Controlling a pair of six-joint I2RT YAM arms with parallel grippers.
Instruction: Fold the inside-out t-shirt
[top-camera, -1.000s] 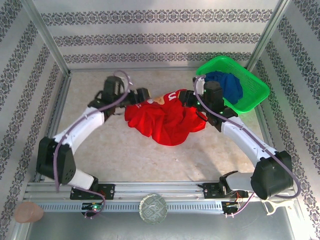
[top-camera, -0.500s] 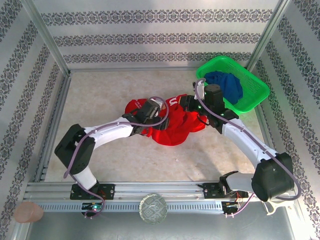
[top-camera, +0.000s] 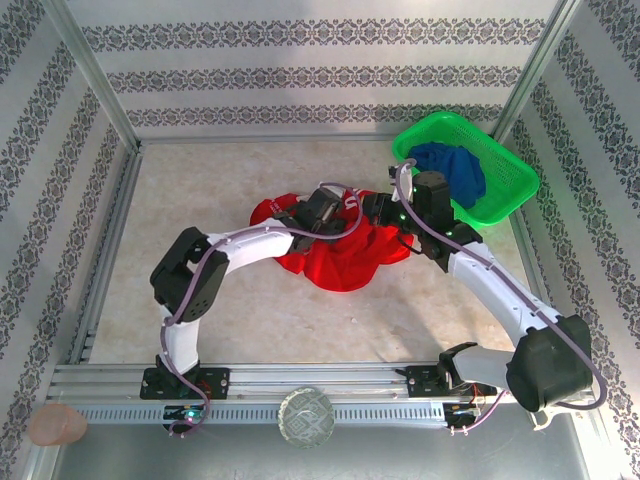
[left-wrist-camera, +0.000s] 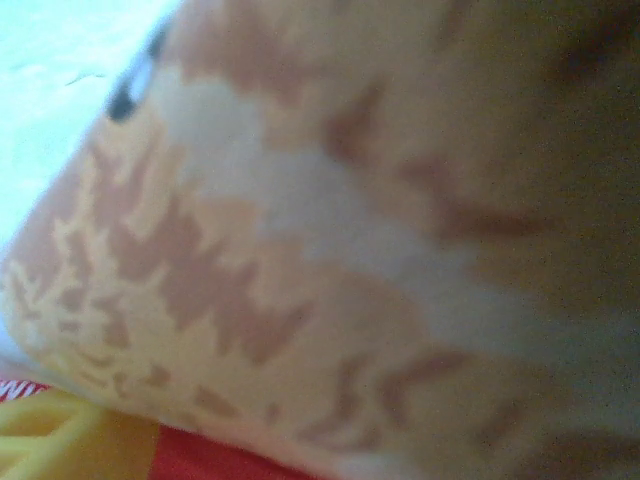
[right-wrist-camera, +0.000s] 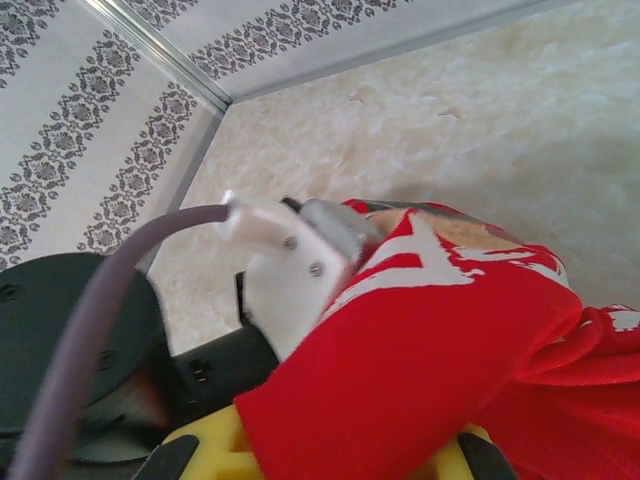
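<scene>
The inside-out t-shirt (top-camera: 340, 255) lies bunched in the middle of the table, bright red, with its white print turned up at the far edge. My left gripper (top-camera: 325, 208) rests on that printed part, next to my right gripper (top-camera: 375, 210). In the left wrist view the printed cloth (left-wrist-camera: 300, 250) presses blurred against the lens and hides the jaws. In the right wrist view red cloth (right-wrist-camera: 430, 360) drapes between my yellow fingers (right-wrist-camera: 205, 450), which are shut on it. The left arm's white and black wrist (right-wrist-camera: 290, 270) sits just beyond.
A green basket (top-camera: 505, 195) holding a dark blue garment (top-camera: 455, 170) stands at the back right, close behind the right arm. Patterned walls enclose the table on three sides. A round disc (top-camera: 306, 417) and a pinkish object (top-camera: 57, 425) lie beyond the near rail.
The left arm swung from the shirt's left corner rightward across the cloth until it reached the right gripper. The right gripper stayed nearly still. The shirt stayed about as wide as before.
</scene>
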